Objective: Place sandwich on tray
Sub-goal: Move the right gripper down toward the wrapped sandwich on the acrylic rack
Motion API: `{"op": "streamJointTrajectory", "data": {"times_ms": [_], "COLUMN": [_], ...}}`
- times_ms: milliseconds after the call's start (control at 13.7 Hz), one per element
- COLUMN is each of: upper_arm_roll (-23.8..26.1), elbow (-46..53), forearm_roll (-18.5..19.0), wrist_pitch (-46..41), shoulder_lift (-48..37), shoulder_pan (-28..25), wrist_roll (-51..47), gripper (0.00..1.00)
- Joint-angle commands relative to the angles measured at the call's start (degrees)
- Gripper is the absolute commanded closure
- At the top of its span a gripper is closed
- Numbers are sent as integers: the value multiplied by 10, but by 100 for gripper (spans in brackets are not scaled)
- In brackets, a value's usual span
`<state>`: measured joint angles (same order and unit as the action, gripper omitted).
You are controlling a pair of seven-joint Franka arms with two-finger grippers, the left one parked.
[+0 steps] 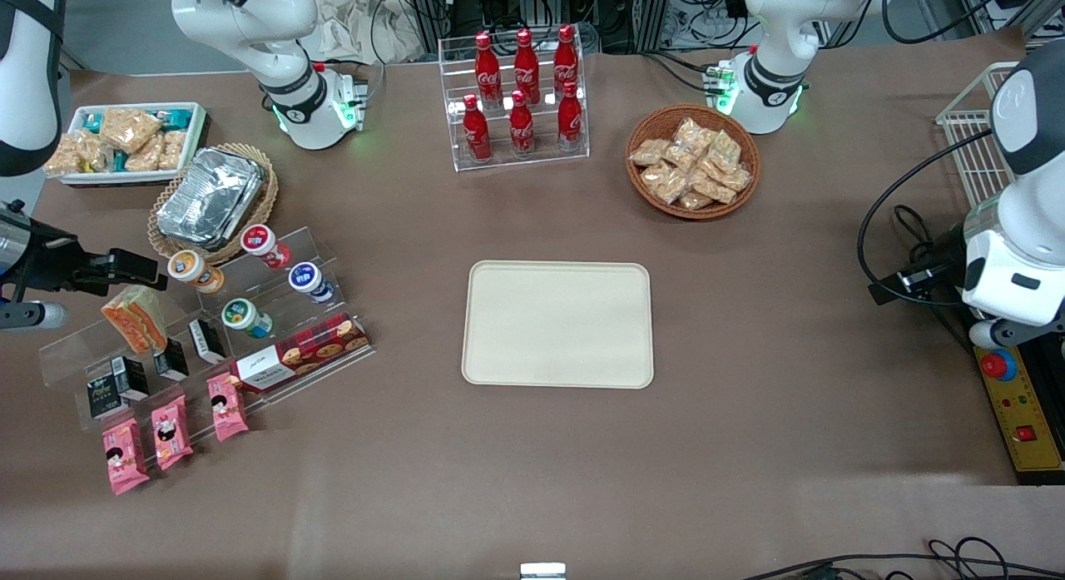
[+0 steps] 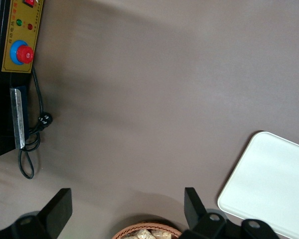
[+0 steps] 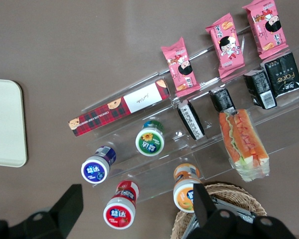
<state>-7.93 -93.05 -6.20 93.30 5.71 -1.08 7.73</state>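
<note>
The sandwich (image 1: 136,318) is a wrapped wedge with orange and green filling, lying on the clear stepped stand at the working arm's end of the table; it also shows in the right wrist view (image 3: 243,142). My right gripper (image 1: 137,272) hangs open and empty high above the stand, off to one side of the sandwich and slightly farther from the front camera. In the wrist view the open gripper (image 3: 137,209) frames a red-lidded cup, with the sandwich outside the jaws. The cream tray (image 1: 557,334) lies empty mid-table, and also shows in the right wrist view (image 3: 5,122) and the left wrist view (image 2: 274,184).
The clear stand (image 1: 274,330) also holds small cups (image 3: 149,142), black boxes (image 3: 281,74), a plaid cookie box (image 1: 299,355) and pink packets (image 1: 170,430). A wicker basket with foil trays (image 1: 212,197), a white snack bin (image 1: 125,139), a cola rack (image 1: 520,97) and a cracker basket (image 1: 692,160) stand farther back.
</note>
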Motion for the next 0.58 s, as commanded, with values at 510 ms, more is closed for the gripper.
{"op": "streamJointTrajectory", "data": {"times_ms": [510], "upper_arm_roll": [-4], "elbow": [17], "forearm_roll": [3], "wrist_pitch": [-12], "shoulder_lift": [-2], "shoulder_pan": [6], "wrist_roll": [-8], "gripper": [2]}}
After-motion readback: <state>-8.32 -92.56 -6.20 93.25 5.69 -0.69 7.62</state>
